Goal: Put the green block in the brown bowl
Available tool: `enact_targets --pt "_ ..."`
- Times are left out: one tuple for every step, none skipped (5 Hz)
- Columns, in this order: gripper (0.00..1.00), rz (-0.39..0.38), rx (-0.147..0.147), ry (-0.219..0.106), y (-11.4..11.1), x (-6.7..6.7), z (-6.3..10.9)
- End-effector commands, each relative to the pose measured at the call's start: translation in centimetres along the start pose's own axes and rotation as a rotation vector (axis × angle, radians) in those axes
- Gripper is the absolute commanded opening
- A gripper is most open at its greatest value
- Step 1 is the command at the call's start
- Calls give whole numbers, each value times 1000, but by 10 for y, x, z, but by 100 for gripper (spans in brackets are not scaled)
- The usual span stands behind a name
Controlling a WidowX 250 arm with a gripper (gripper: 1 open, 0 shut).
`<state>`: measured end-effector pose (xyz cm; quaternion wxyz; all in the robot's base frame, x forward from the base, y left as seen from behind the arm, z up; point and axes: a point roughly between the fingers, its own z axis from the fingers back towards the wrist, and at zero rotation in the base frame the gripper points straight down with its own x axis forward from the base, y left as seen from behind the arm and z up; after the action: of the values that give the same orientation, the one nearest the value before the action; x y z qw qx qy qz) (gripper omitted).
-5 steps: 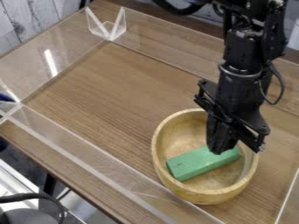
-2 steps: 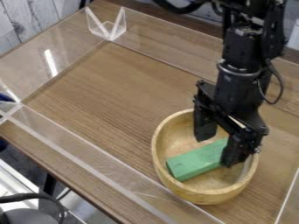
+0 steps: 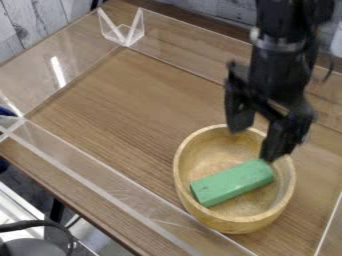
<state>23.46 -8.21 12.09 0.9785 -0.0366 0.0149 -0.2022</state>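
Hanging above the bowl's far rim: gripper point(image 3: 262, 124), black, pointing down, fingers spread wide, nothing between them, somewhat blurred. Directly below and toward the camera: green block point(image 3: 233, 182), lying flat and aslant inside the brown bowl point(image 3: 198, 150), clear of both fingers. Bowl rests on the wood-grain desk point(image 3: 127, 110). Clear plastic walls point(image 3: 74, 165) border the desk on the near-left and far sides. Small clear bracket point(image 3: 122, 27) at the far corner, well apart from the bowl.

Arm point(image 3: 283, 30) cut off above, blurred.
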Motion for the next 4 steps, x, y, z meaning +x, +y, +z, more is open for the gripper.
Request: enact_targets --pt "100 27 26 -95 6 8 34" --pt "100 18 22 -85 5 9 24" --pt "100 17 16 -77 5 10 21" --pt "100 17 10 -69 5 11 17"
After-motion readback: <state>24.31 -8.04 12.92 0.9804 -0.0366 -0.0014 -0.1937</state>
